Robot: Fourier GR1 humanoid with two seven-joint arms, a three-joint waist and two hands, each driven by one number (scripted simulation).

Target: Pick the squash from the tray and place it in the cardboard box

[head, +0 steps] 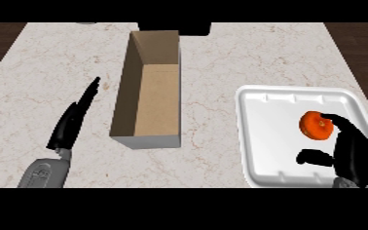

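An orange squash point(314, 125) lies on the white tray point(277, 126) at the right. My right hand point(349, 151) is over the tray's near right part, fingers curving toward the squash's right side and the thumb held apart below it, not closed on it. The open cardboard box point(147, 93) stands in the middle of the counter, empty inside. Left of the box, my left hand point(72, 122) rests with straight fingers pointing away from me and holds nothing.
The marble counter point(57, 63) stretches around the box and tray. A dark object point(176, 28) sits at the far edge behind the box. The counter's left and right edges show dark floor beyond.
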